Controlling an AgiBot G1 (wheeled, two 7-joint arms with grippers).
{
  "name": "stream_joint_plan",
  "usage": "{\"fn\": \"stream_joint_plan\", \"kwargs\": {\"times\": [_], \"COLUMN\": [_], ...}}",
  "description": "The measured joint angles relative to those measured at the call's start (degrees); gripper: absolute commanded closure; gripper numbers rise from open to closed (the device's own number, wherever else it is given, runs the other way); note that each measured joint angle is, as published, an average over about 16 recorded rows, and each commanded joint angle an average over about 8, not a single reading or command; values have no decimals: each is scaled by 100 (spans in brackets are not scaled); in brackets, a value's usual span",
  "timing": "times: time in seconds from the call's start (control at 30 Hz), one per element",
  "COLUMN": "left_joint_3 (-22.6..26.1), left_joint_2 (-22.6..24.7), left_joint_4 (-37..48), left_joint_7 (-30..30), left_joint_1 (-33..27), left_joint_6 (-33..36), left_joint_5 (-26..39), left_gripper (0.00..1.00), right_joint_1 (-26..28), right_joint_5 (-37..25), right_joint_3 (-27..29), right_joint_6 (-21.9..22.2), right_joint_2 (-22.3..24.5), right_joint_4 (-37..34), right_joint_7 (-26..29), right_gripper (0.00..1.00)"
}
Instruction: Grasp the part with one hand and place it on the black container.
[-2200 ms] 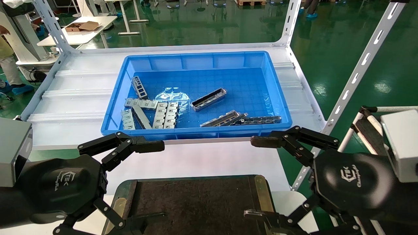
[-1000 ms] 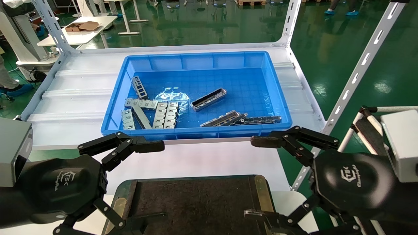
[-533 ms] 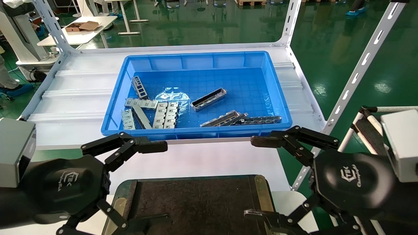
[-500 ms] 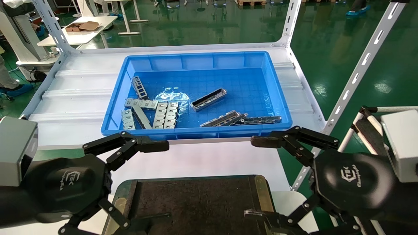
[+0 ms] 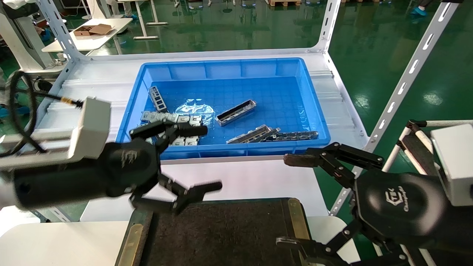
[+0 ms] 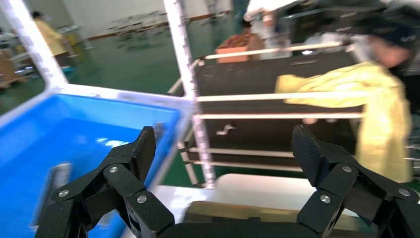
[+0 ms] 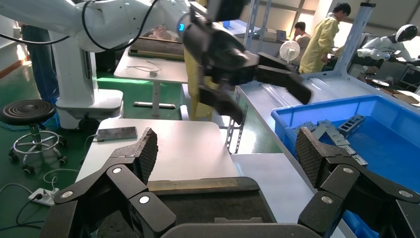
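Observation:
The part (image 5: 253,134), a silver-grey channel bar with cut-outs, lies in the blue bin (image 5: 221,68) near its front wall. A similar channel bar (image 5: 236,112) lies mid-bin. My left gripper (image 5: 211,157) hangs open and empty over the bin's front edge, left of the part; it also shows in its own view (image 6: 225,153) and from the right wrist (image 7: 267,101). The black container (image 5: 221,232) with its brass rim (image 7: 190,185) lies nearest me. Beside the container's right edge my right gripper (image 5: 288,201) is parked open and empty.
A darker bar (image 5: 293,135) lies right of the part. Flat slotted plates (image 5: 184,119) sit at the bin's left, partly behind my left gripper. The white shelf (image 5: 92,111) has slotted uprights (image 5: 402,81) at its corners. A white table (image 7: 163,144) lies beside the container.
My left arm has swung forward and right, from beside the container to the bin's front edge, still open. The right arm and the parts have not moved.

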Motion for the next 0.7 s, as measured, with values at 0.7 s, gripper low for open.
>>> {"fn": "stream_joint_plan", "kwargs": {"times": [0.7], "left_joint_3": [717], "left_joint_2": [2240], "left_joint_4": [3681], "left_joint_7": [1254], "left_joint_1": [-1709], "left_joint_6": [-1693], "left_joint_5": [1735], "left_gripper": [0], "right_joint_1": [1], "right_joint_5": [1], "right_joint_3": [-2], "right_joint_6": [1], "right_joint_2": [1], "right_joint_4": [0], "right_joint_7": [-1], "right_gripper": [0]}}
